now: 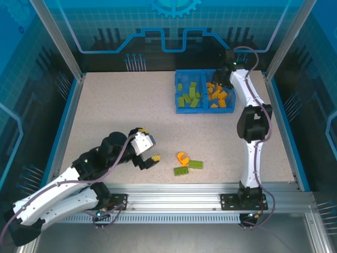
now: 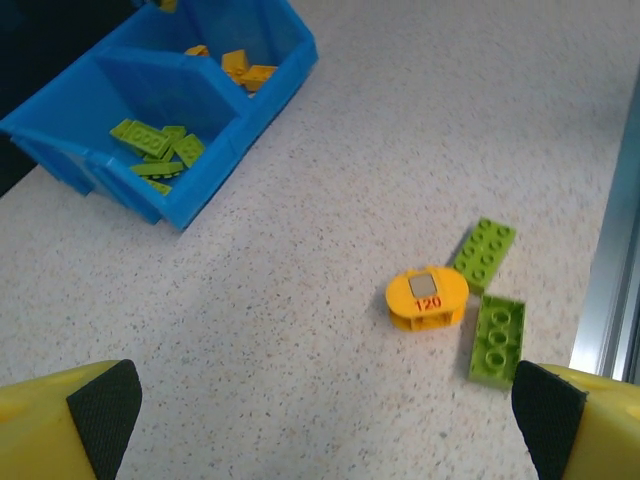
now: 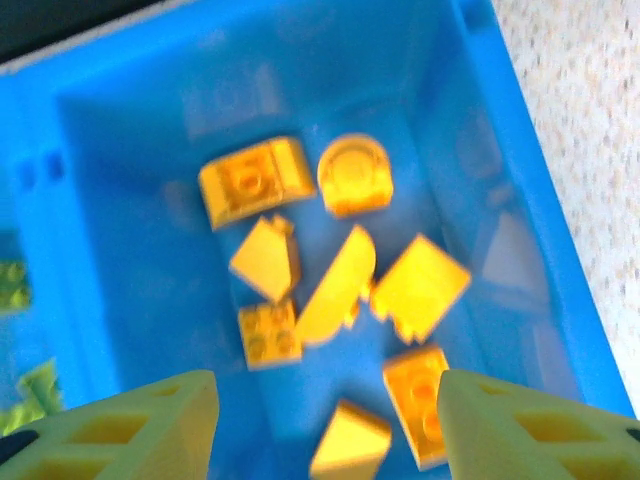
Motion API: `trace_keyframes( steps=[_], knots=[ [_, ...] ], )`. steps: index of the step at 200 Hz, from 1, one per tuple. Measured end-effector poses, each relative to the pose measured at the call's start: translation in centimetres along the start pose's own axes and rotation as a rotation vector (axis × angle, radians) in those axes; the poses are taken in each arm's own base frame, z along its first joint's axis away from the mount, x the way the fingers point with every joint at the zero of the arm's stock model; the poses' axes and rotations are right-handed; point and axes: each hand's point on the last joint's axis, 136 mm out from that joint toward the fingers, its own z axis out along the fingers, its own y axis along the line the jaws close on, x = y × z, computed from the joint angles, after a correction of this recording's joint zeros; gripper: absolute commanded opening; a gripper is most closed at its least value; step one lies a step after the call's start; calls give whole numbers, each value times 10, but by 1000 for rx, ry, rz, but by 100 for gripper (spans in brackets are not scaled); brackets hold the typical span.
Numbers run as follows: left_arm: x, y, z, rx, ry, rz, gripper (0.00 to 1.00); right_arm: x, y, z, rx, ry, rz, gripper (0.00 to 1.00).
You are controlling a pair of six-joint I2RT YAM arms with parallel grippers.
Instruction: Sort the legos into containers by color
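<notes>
- Right jaws: parted with nothing between them, hanging over the right compartment of the bin (image 1: 177,95), upper right of the top view.
- Beneath them lie orange legos (image 3: 340,290); green legos (image 1: 188,96) lie in the left compartment.
- Left jaws: spread wide and empty, well above the table (image 1: 116,105), lower left of the top view.
- Ahead of them: 1 rounded orange piece (image 2: 427,297), with 1 green brick (image 2: 485,253) just upper right of it and 1 more (image 2: 497,340) lower right.
</notes>
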Motion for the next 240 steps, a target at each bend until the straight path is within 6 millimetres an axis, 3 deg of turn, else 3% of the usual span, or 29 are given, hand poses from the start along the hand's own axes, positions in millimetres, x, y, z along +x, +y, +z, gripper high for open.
trace_keyframes(
  steps=[33, 59, 80, 109, 128, 145, 156, 183, 210, 240],
  knots=[
    [-36, 14, 5, -35, -17, -240, 99, 41, -4, -51, -92, 17, -15, 65],
    [-46, 22, 24, -73, 24, -468, 99, 74, -2, -97, -195, -2, -65, 68],
    [-30, 21, 46, -126, 111, -631, 99, 113, 1, -134, -279, -9, -130, 72],
    [11, 16, 74, -224, 255, -892, 97, 172, 0, -170, -384, -3, -207, 79],
    [39, 5, 89, -291, 350, -1083, 97, 209, -12, -178, -404, 26, -220, 86],
    [64, -18, 102, -343, 454, -1208, 96, 234, -24, -180, -402, 56, -211, 94],
    [77, -36, 111, -365, 519, -1260, 95, 245, -31, -182, -398, 72, -195, 100],
    [103, -69, 133, -409, 653, -1373, 92, 263, -37, -192, -432, 72, -186, 100],
    [114, -80, 157, -443, 712, -1435, 88, 282, -40, -197, -480, 77, -178, 100],
    [105, -82, 178, -452, 707, -1462, 83, 297, -47, -194, -471, 108, -170, 100]
  ],
)
